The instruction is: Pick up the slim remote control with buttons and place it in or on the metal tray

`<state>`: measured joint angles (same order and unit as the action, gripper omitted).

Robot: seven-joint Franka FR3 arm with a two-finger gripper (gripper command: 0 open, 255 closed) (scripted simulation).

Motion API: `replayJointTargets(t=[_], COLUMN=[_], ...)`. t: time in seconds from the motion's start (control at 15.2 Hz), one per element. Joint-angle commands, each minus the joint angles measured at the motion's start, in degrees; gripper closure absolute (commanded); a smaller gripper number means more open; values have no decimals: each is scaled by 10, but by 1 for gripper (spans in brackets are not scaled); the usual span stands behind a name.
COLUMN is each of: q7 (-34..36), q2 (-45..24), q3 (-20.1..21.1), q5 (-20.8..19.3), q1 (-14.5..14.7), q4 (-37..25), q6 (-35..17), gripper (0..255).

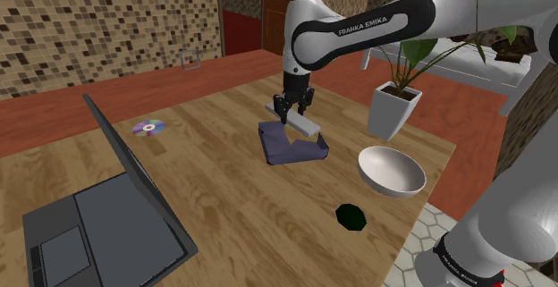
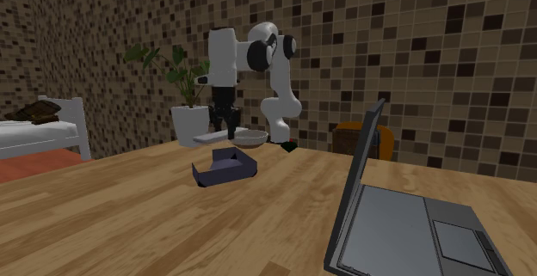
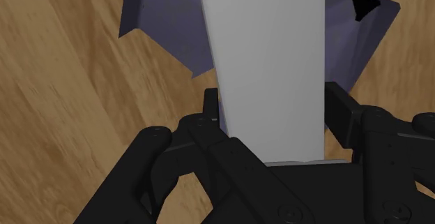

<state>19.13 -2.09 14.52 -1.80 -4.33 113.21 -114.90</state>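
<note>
plain grey remote (image 3: 268, 62), dark blue tray (image 3: 164, 20) — black gripper (image 1: 294, 113)

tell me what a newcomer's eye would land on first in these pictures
First, the black claw clasping a plain light-grey remote over a dark bluish tray in the middle of the wooden table. Next comes the big open laptop at the shoulder view's lower left. After that, the white bowl and potted plant on that view's right.
</note>
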Motion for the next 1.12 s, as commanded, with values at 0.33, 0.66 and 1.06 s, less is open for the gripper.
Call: replayJointTargets(t=[0.33, 0.66, 1.06], q7=[-16, -12, -10], q2=[-14, -30, -38], q3=[-9, -9, -10], q5=[-4, -10, -13], q1=[-9, -9, -8], q4=[32, 53, 62], q6=[-46, -82, -100], gripper=[255, 255, 255])
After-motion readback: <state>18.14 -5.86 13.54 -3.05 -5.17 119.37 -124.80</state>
